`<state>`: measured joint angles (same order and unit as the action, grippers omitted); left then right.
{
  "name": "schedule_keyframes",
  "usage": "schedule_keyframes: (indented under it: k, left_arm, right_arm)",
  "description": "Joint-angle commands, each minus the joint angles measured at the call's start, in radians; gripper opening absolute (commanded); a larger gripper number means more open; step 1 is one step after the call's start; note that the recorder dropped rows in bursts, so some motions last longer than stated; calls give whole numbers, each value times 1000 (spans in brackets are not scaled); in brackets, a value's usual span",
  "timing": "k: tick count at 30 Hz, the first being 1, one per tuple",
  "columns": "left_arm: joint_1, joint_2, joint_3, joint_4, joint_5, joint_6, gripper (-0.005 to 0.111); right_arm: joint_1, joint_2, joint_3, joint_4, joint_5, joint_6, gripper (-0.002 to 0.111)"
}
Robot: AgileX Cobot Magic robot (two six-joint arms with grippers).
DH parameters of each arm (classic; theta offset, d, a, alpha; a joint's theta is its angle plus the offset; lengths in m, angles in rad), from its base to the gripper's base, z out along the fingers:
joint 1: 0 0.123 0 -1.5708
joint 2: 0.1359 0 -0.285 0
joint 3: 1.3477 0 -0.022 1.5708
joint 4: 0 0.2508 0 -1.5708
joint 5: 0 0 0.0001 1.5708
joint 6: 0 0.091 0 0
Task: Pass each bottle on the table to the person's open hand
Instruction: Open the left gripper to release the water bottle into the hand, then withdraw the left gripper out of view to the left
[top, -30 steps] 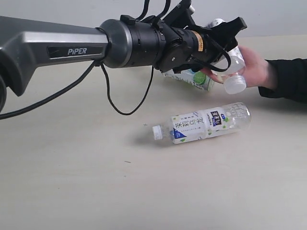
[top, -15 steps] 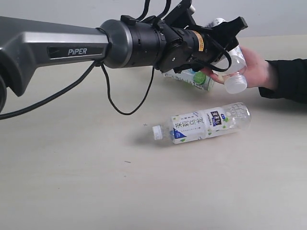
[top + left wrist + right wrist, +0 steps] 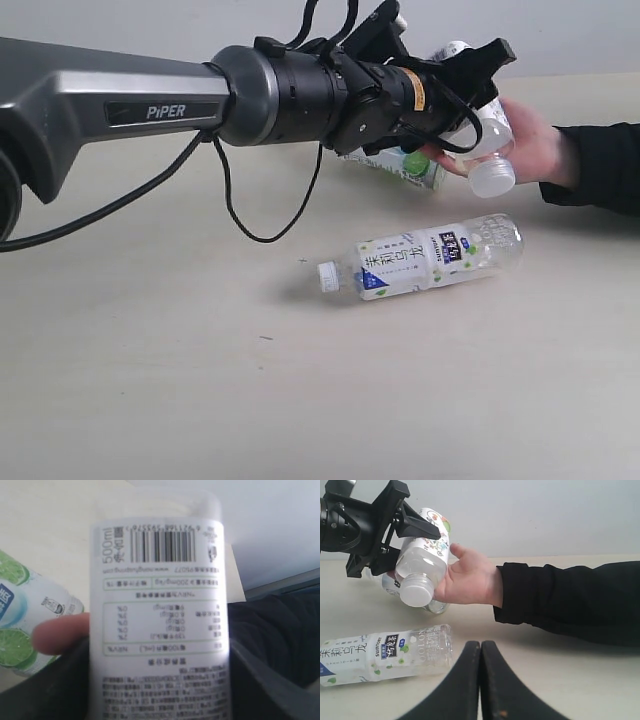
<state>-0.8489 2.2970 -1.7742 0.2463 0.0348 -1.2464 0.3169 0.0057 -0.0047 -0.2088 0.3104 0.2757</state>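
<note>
The bench [image 3: 150, 380] is carrying two bottles waiting their turn: the blue-label bottle [image 3: 425, 258] is lying on its side near the middle, and the lime bottle [image 3: 400, 163] is lying beyond it, partly behind the arm; the left arm [image 3: 120, 100] is reaching across to the hand [image 3: 467, 577], which is lying palm up to take a delivery; the white bottle [image 3: 422, 562] is resting in that palm, cap tilting downward, a fingertip touching its label; the left jaws are pinching its body from both sides, probably until the hand closes; the right jaws are pressed together, holding nothing, idling low over the bench.
</note>
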Motion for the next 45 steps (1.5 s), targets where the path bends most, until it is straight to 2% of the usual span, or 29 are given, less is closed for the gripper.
schedule_keyframes:
  k: [1,6,16,20,25,30,32,35,40,45]
  left_arm:
    - [3,-1,-8,5,-12,-10,73]
    - [3,-1,-8,5,-12,-11,85]
    - [3,-20,-8,5,-35,-22,85]
    - [12,-64,-8,5,15,-18,85]
    - [12,-135,-8,15,159,2,85]
    - [5,-199,-8,15,250,143,84]
    - [-2,-230,-8,15,304,202,78]
    - [-17,-268,-8,15,395,341,55]
    - [-38,-316,-8,15,573,497,1]
    - [-39,-357,-6,15,725,597,0]
  right_arm:
    - [-4,-6,5,-3,-1,0,0]
    - [-4,-6,5,-3,-1,0,0]
    - [-4,-6,5,-3,-1,0,0]
    - [-4,-6,5,-3,-1,0,0]
    - [-4,-6,5,-3,-1,0,0]
    - [-4,-6,5,-3,-1,0,0]
    - [-4,-6,5,-3,-1,0,0]
    - [-4,-6,5,-3,-1,0,0]
    - [-4,-6,5,-3,-6,0,0]
    - [-4,-6,5,-3,-6,0,0]
